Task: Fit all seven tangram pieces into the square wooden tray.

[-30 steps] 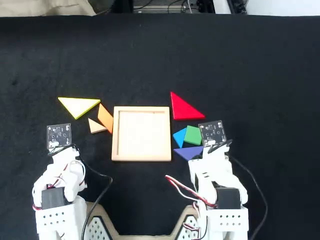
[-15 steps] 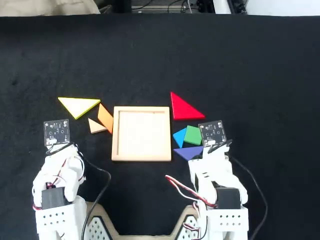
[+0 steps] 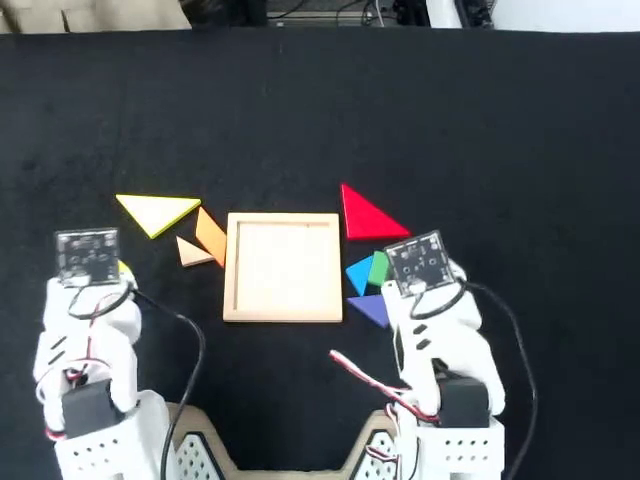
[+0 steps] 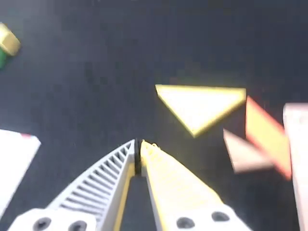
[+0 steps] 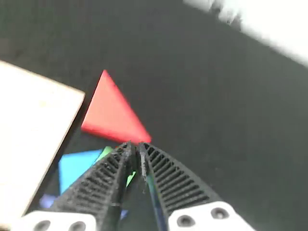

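High view: square wooden tray point(image 3: 283, 267) sits mid-table, ahead of your two arms. Yellow triangle point(image 3: 158, 211), orange parallelogram point(image 3: 211, 235) and tan triangle point(image 3: 192, 252) lie by its left edge. Red triangle point(image 3: 367, 214), blue piece point(image 3: 358, 274), green square point(image 3: 379, 267) and purple triangle point(image 3: 370, 308) lie by its right edge.

Left wrist view: your left claw point(image 4: 138, 144) clenched, tips touching, gripping nothing. Yellow triangle point(image 4: 199, 105) ahead, apart.

Right wrist view: your right claw point(image 5: 137, 146) clenched, empty, above green square point(image 5: 107, 153). Red triangle point(image 5: 111, 113) just beyond tips, tray point(image 5: 29, 125) beside.
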